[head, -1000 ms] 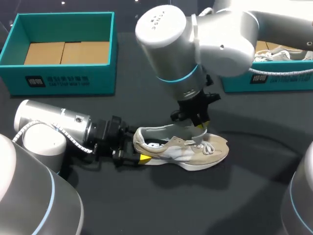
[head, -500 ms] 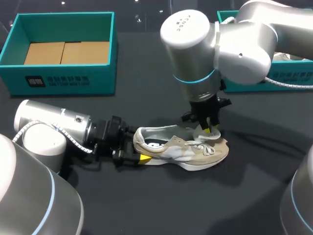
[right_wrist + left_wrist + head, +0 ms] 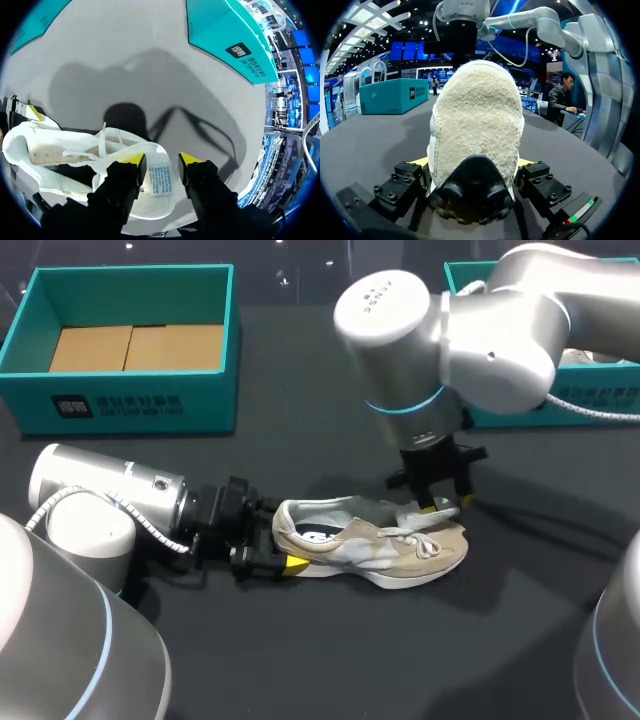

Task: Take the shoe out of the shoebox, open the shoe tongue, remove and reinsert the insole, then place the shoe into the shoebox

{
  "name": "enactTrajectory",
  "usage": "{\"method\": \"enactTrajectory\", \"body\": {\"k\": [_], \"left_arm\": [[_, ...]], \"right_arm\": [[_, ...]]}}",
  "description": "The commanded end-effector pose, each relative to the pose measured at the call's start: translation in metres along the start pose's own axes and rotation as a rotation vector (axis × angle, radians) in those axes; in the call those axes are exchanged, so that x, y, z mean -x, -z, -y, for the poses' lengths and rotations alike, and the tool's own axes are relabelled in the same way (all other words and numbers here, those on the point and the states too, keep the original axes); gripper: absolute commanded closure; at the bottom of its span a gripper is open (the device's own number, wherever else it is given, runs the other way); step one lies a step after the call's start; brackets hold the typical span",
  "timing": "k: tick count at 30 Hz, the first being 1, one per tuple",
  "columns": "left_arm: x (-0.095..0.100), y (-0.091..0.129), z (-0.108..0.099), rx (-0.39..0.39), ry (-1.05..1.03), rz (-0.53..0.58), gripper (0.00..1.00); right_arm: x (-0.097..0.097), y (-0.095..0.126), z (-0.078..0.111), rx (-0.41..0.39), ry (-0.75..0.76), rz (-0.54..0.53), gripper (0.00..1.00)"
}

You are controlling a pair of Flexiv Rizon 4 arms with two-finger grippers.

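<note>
Clamped from both sides on the heel of the shoe (image 3: 400,550): left gripper (image 3: 290,558), left of centre. Spread apart just above the tongue (image 3: 159,180): right gripper (image 3: 447,502). Shoe lying mid-frame on the table (image 3: 300,660), outside both shoeboxes.

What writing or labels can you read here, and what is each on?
Left box: white logo and print on its front, too small to read.
Right box: the same, too small.
Tag on the shoe tongue: printed lines, too small.
Right arm cap: faint letters, blurred.
Nothing reads clearly.
</note>
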State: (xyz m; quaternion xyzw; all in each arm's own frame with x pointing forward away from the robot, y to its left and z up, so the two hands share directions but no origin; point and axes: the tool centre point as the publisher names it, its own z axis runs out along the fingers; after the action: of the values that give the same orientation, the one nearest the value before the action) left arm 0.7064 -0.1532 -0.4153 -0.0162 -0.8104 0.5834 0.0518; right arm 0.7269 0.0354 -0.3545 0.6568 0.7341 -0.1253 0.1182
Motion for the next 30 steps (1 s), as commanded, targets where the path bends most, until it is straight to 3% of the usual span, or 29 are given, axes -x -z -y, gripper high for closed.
{"method": "enactTrajectory", "body": {"k": [1, 7, 13, 16, 21, 26, 29, 30], "left_arm": [[-0.003, 0.002, -0.003, 0.0, 0.0, 0.002, 1.0], [-0.003, 0.002, -0.003, 0.0, 0.0, 0.002, 1.0], [-0.003, 0.002, -0.003, 0.0, 0.0, 0.002, 1.0], [-0.003, 0.002, -0.003, 0.0, 0.0, 0.002, 1.0], [-0.003, 0.002, -0.003, 0.0, 0.0, 0.002, 1.0], [-0.003, 0.002, -0.003, 0.0, 0.0, 0.002, 1.0], [-0.003, 0.002, -0.003, 0.0, 0.0, 0.002, 1.0], [-0.003, 0.002, -0.003, 0.0, 0.0, 0.002, 1.0]], "right_arm": [[0.006, 0.012, -0.001, -0.003, -0.011, 0.024, 0.58], [0.015, 0.049, -0.001, 0.04, -0.025, 0.032, 0.58], [0.01, 0.105, 0.001, 0.143, 0.024, -0.017, 0.53], [0.003, 0.128, 0.0, 0.189, 0.089, -0.046, 0.56], [-0.01, 0.164, 0.0, 0.269, 0.225, -0.099, 0.65], [-0.029, 0.185, 0.001, 0.317, 0.423, -0.144, 0.72], [-0.046, 0.192, 0.001, 0.305, 0.552, -0.128, 1.0], [-0.052, 0.193, 0.001, 0.295, 0.587, -0.118, 1.0]]}}
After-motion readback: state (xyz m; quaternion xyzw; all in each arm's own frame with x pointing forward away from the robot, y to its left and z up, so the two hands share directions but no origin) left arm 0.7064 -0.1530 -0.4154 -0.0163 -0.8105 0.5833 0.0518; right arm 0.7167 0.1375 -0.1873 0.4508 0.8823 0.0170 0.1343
